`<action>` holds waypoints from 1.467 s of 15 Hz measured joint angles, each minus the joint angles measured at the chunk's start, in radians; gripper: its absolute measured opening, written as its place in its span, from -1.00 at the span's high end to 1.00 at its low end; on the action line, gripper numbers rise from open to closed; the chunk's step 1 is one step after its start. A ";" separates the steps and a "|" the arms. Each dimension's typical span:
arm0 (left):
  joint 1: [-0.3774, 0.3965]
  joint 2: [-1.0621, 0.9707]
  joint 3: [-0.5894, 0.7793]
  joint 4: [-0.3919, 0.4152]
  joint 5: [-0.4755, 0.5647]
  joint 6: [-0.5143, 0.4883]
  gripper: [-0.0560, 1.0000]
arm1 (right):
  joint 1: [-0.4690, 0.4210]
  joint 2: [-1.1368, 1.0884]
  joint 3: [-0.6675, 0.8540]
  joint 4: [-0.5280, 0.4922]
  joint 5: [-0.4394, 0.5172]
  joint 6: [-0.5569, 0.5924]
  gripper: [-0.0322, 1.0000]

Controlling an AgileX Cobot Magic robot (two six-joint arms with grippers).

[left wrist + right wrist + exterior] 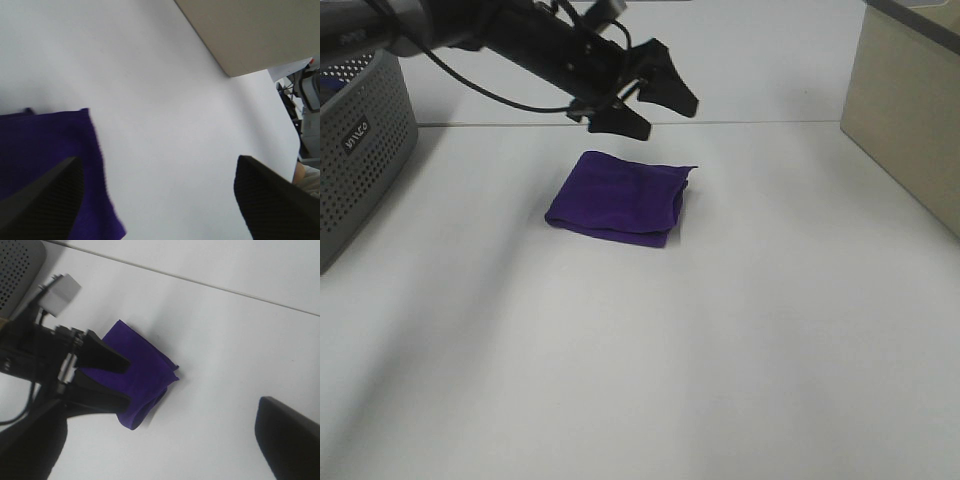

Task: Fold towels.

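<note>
The purple towel [620,197] lies folded into a small rectangle on the white table [650,360], a little behind its middle. No white tag shows. My left gripper [665,115] hangs open and empty in the air just above the towel's far edge, its arm reaching in from the upper left. In the left wrist view the towel [45,140] sits by one finger of that open gripper [155,210]. My right gripper [160,455] is open and empty, high above the table; its view shows the towel [145,365] and the left gripper [125,382] below.
A grey perforated basket [360,150] stands at the table's left edge; it also shows in the right wrist view [17,265]. A beige box [910,110] stands at the right rear and shows in the left wrist view [240,30].
</note>
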 joint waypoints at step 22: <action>0.404 -1.337 0.970 1.081 0.049 -0.404 -0.54 | -0.261 -1.027 1.042 -0.259 0.000 0.113 -0.97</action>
